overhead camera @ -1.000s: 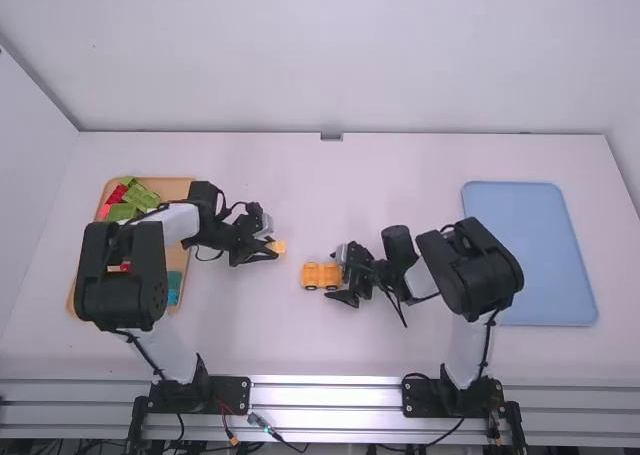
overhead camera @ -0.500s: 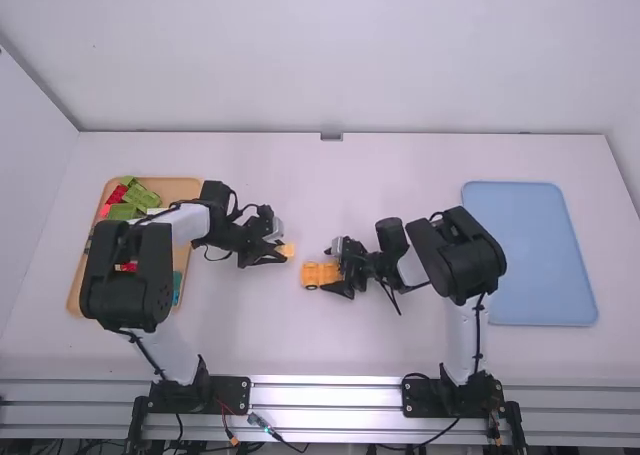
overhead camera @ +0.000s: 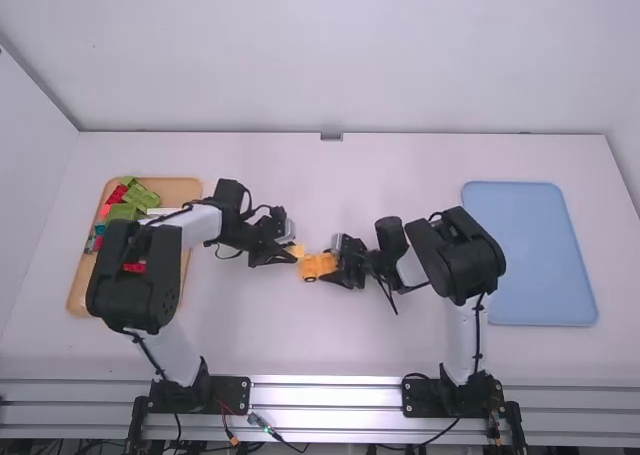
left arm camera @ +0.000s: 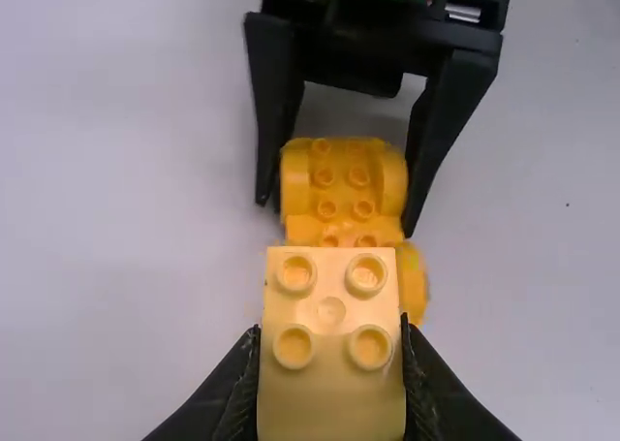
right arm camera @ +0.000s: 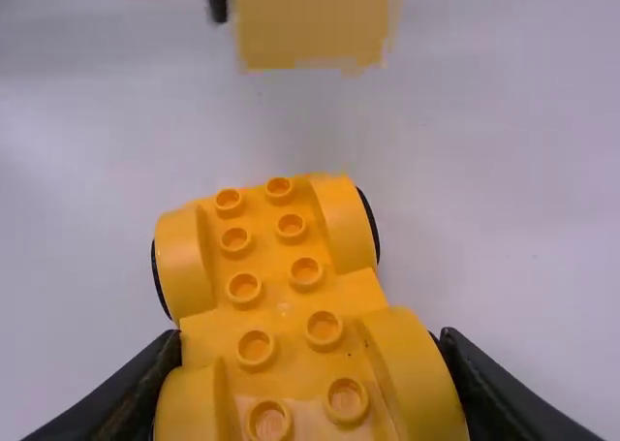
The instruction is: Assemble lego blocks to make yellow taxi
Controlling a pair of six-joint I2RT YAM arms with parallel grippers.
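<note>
Near the table's middle, my left gripper (overhead camera: 296,255) is shut on a light yellow block (overhead camera: 295,250), held just beside and above the orange-yellow car base (overhead camera: 317,266). My right gripper (overhead camera: 338,265) grips that base from the other side. In the left wrist view, the block (left arm camera: 331,315) with studs on top sits between my left fingertips (left arm camera: 331,334), covering part of the base (left arm camera: 344,184). The right wrist view has the studded base (right arm camera: 281,276), with wheels, between my right fingertips (right arm camera: 308,339); the block (right arm camera: 315,19) hangs beyond it, apart from it.
A wooden tray (overhead camera: 178,189) with several red, green and teal blocks lies at the left, partly under the left arm. On the right side of the table lies a blue tray (overhead camera: 530,255).
My left gripper has carried the light yellow block right to the car base. The right gripper has closed in on the base, which has shifted and turned slightly.
</note>
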